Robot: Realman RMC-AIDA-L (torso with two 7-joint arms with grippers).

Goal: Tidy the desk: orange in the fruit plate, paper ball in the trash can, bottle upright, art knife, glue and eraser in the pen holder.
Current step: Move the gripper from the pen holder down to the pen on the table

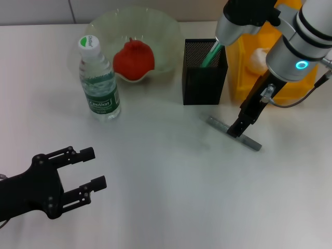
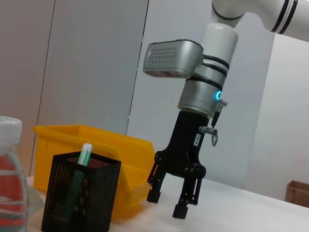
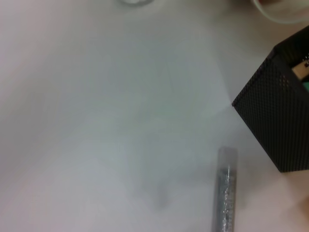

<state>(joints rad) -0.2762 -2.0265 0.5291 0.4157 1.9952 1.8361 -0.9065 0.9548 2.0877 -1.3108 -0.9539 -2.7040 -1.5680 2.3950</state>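
Matt white surface (image 1: pixel 166 197). Black wire-mesh metal pen holder (image 1: pixel 204 83). Clear glossy plastic bottle (image 1: pixel 98 83), paper-like label. Translucent, glassy fruit plate (image 1: pixel 166 36). Dull grey metallic art knife (image 1: pixel 234 133). Matt black plastic gripper (image 1: pixel 92 168).

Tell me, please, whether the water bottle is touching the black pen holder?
Apart. The head view shows bare table between the upright water bottle and the pen holder, with the fruit plate behind that gap.

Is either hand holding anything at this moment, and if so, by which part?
Nothing is held. The right hand is open, poised over the middle of the grey art knife lying on the desk. The left hand is open and empty, near the robot.
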